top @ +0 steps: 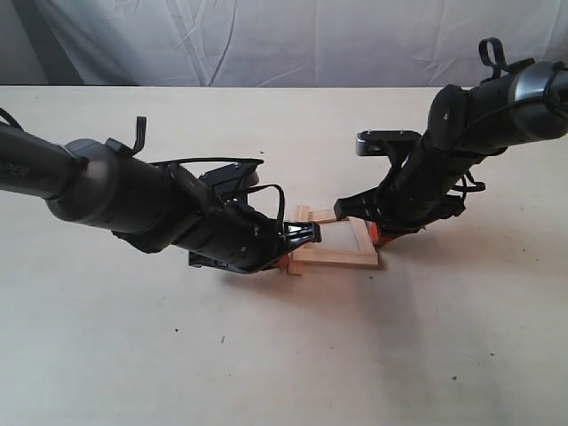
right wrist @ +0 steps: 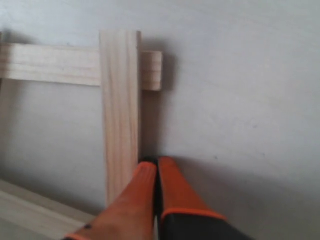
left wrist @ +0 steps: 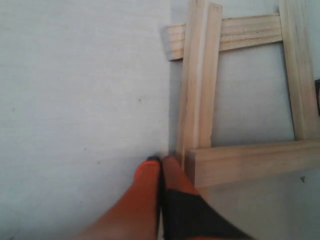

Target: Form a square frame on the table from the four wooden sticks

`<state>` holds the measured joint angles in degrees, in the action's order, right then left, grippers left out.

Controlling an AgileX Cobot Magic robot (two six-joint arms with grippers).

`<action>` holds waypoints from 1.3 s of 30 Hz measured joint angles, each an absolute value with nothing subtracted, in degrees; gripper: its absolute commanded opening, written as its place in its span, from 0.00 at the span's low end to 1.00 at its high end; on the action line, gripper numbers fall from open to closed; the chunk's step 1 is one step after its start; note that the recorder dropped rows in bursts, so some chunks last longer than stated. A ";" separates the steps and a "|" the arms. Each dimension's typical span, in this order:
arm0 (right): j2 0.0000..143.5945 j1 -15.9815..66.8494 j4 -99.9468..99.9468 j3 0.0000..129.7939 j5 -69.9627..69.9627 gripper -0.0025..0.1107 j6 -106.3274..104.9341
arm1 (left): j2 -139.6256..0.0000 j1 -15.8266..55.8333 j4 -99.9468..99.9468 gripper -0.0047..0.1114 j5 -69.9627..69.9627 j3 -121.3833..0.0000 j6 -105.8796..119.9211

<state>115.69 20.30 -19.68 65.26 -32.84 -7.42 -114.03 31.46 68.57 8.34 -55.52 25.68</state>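
Observation:
Four tan wooden sticks lie overlapped at their ends as a square frame (top: 335, 247) on the cream table (top: 266, 355). My left gripper (left wrist: 160, 160) is shut with nothing in it; its orange fingertips rest on the table against the outer edge of the frame's left stick (left wrist: 199, 80). My right gripper (right wrist: 152, 161) is also shut and empty, its tips touching the outer edge of the frame's right stick (right wrist: 120, 110). In the exterior view the left gripper (top: 297, 257) and right gripper (top: 376, 232) flank the frame on either side.
A pale wrinkled cloth backdrop (top: 266, 40) hangs behind the table's far edge. Both dark arms (top: 160, 209) reach in low over the middle of the table.

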 measured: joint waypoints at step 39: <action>108.58 16.15 -23.05 65.26 -38.79 0.02 -7.63 | -107.06 26.34 62.49 0.04 12.91 -54.88 25.68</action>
<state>108.58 16.15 -23.05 65.26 -38.79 -7.63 -107.06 26.34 62.49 12.91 -54.88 25.68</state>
